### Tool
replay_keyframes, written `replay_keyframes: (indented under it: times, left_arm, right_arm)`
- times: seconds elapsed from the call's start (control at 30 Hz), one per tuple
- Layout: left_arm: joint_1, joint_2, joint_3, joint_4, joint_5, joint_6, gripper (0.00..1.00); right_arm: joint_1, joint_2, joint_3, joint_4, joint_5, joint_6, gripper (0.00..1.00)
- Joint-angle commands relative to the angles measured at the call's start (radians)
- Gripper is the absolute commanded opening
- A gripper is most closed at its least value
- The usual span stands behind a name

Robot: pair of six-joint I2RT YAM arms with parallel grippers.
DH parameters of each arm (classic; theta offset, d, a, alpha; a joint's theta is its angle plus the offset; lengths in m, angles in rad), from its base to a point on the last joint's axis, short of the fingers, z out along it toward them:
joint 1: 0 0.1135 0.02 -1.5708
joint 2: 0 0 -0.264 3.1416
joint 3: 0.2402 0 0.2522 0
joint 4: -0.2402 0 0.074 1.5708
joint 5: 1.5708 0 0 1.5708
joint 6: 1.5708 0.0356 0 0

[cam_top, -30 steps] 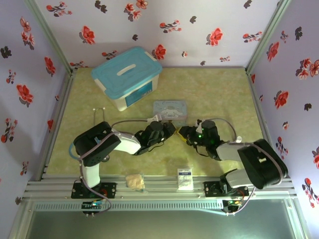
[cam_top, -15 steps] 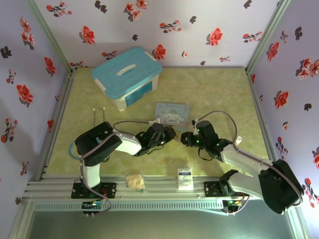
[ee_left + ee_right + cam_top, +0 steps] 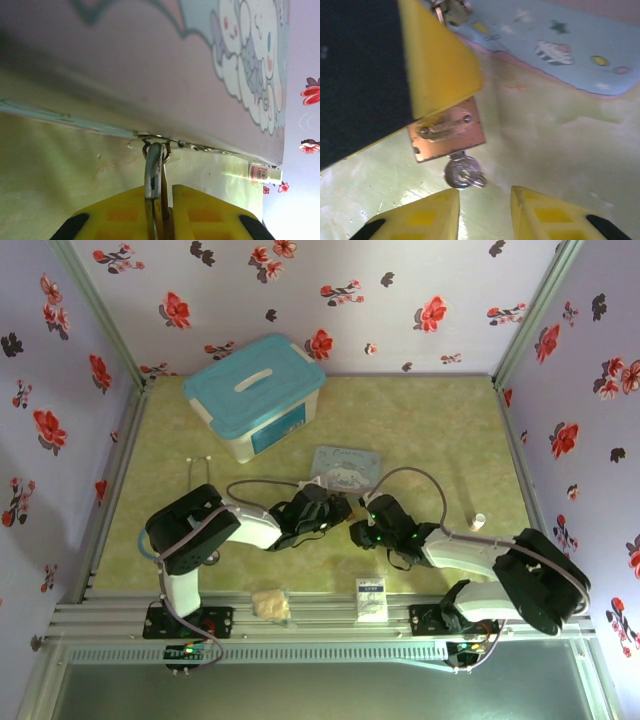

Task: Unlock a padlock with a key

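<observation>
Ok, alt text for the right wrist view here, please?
A small brass padlock, a grey key in its bottom edge, is held by the left tool's yellow finger at upper left. The right tool stands open just below the key; a pale blue cartoon tin lies beyond.

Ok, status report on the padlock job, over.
Left tool shut on padlock. Key stuck in padlock's base. Right tool open, just short of key. Shackle hooked through clasp of tin.
</observation>
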Motion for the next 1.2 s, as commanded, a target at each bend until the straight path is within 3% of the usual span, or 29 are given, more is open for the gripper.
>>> replay_keyframes:
  times: [0.0,0.27,0.37,0.63,0.87,1.17]
  left_arm:
    - [0.003,-0.023,0.008,0.036,0.050,0.002,0.02]
    - [0.002,-0.025,0.014,0.026,0.078,0.001,0.02]
    - [0.000,-0.013,0.010,0.052,0.083,-0.015,0.02]
    - [0.004,0.003,-0.005,0.073,0.091,-0.023,0.07]
    - [0.006,0.004,-0.017,0.050,0.089,0.007,0.17]
    - [0.006,-0.010,-0.017,-0.042,0.068,0.080,0.25]
  right_arm:
    - [0.020,0.042,0.024,0.105,0.026,-0.038,0.34]
    - [0.080,0.101,0.066,0.088,0.198,-0.099,0.25]
    - [0.087,0.123,0.063,0.131,0.194,-0.096,0.17]
    - [0.081,0.168,0.046,0.235,0.078,-0.039,0.06]
    - [-0.007,0.183,-0.042,0.465,-0.172,0.086,0.05]
    - [-0.058,0.228,-0.084,0.597,-0.251,0.180,0.03]
